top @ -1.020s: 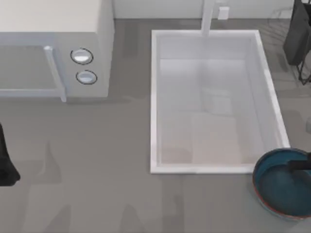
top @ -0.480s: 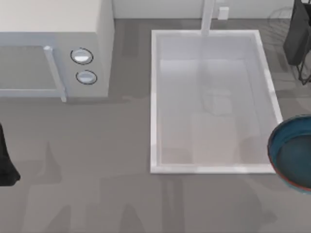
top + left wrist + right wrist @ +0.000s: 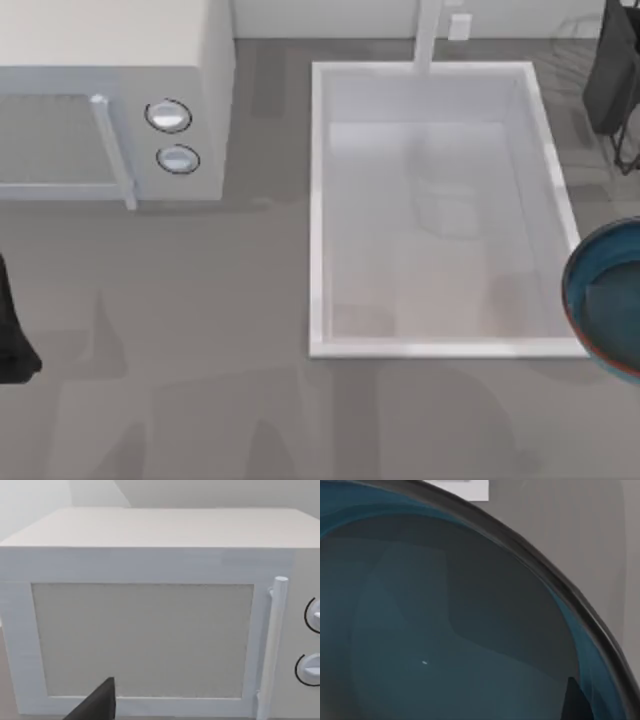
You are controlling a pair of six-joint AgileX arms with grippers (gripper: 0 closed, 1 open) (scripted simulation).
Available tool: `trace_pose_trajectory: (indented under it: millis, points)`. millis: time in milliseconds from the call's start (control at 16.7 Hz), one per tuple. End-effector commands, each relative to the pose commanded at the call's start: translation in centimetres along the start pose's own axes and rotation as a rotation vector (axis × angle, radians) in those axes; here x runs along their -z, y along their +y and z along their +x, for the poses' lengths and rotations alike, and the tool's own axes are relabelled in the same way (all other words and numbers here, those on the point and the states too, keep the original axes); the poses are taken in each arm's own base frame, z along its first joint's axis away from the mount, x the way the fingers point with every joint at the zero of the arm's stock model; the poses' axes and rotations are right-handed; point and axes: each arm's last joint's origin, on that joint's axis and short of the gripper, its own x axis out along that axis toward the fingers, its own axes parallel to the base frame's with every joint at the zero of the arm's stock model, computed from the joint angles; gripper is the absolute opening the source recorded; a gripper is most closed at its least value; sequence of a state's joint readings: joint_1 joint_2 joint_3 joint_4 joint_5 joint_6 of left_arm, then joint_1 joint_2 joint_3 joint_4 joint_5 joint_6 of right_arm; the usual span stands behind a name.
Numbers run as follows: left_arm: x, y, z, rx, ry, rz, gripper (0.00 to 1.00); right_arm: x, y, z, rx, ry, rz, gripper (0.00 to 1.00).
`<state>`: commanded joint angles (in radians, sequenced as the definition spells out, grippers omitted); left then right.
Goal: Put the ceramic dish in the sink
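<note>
Grey tabletop carries the white microwave at left and the sink mid-right. Ceramic dish is held up in my right gripper at the right edge, just beside the sink's right rim, its teal inside close under my right wrist camera. My left arm is parked at the left edge; I can't tell the left gripper's state.

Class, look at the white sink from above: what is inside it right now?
Nothing lies in the sink; its bare white floor shows. The ceramic dish is at the sink's right rim, overlapping the rim's edge. What lies beneath the dish is covered.
</note>
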<state>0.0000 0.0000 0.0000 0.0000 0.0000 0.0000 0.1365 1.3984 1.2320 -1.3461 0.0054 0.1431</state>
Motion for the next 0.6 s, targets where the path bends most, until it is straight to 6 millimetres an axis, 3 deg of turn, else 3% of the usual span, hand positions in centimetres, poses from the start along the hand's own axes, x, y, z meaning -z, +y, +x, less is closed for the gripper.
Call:
trace_pose_trajectory:
  millis: [300, 600]
  points:
    - [0.0, 0.0, 0.0, 0.000, 0.000, 0.000, 1.00, -1.7, 1.3, 1.0, 0.037, -0.105, -0.052, 0.00]
    - [0.0, 0.0, 0.0, 0.000, 0.000, 0.000, 1.00, -4.8, 4.3, 4.0, 0.105, -0.353, -0.135, 0.00]
